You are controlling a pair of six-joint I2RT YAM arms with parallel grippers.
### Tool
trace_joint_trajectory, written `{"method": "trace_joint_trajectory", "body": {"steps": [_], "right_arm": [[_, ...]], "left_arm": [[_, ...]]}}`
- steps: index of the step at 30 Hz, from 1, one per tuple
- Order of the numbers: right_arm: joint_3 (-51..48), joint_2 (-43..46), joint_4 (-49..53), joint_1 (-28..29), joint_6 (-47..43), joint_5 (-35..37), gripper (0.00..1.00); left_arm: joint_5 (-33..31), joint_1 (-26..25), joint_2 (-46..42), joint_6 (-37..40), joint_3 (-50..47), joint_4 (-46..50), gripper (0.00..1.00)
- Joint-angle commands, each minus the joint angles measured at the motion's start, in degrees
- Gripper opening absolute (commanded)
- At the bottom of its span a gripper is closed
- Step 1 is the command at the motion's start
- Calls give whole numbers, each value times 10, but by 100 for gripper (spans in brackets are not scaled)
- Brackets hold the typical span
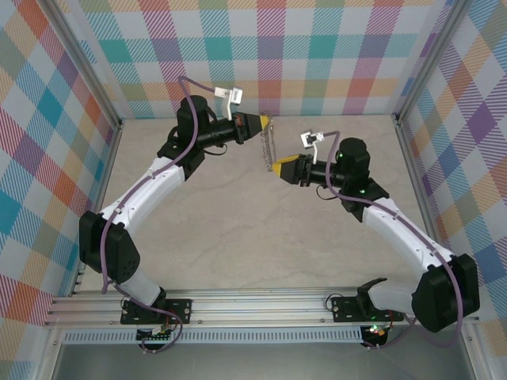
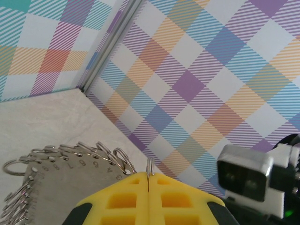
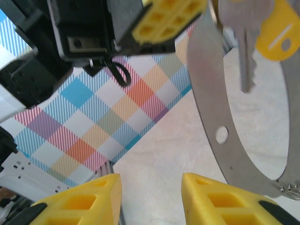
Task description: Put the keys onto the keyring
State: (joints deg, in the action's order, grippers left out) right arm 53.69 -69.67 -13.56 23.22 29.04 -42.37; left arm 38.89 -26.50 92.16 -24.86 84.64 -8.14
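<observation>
Left arm [image 1: 154, 178] elbow-bent, extended inward; left gripper [image 1: 267, 120] pinching keyring [image 1: 268, 146] aloft. Right gripper [image 3: 150, 197] level just beside its lower end, jaws spread. Key [image 3: 274, 35] hangs inside the loop.

The only legible marking is on the keyring [image 2: 56, 187]. In the left wrist view, its flat metal plate carries a row of small stamped digits along the curved edge, beside the holes. The figures 4, 5, 6 and 7 can be made out; the others are too faint to read.
</observation>
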Motion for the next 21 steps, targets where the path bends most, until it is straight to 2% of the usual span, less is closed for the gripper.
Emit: {"method": "trace_joint_trajectory", "body": {"steps": [1, 6, 11, 21], "right_arm": [[29, 11, 10, -6, -13, 34, 38], [76, -10, -12, -17, 1, 67, 37], [120, -48, -49, -35, 29, 61, 35], [188, -141, -115, -45, 76, -22, 31]], "left_arm": [[10, -6, -16, 2, -2, -38, 0], [21, -6, -17, 5, -1, -36, 0], [30, -5, -16, 5, 1, -36, 0], [48, -6, -14, 5, 7, -36, 0]]}}
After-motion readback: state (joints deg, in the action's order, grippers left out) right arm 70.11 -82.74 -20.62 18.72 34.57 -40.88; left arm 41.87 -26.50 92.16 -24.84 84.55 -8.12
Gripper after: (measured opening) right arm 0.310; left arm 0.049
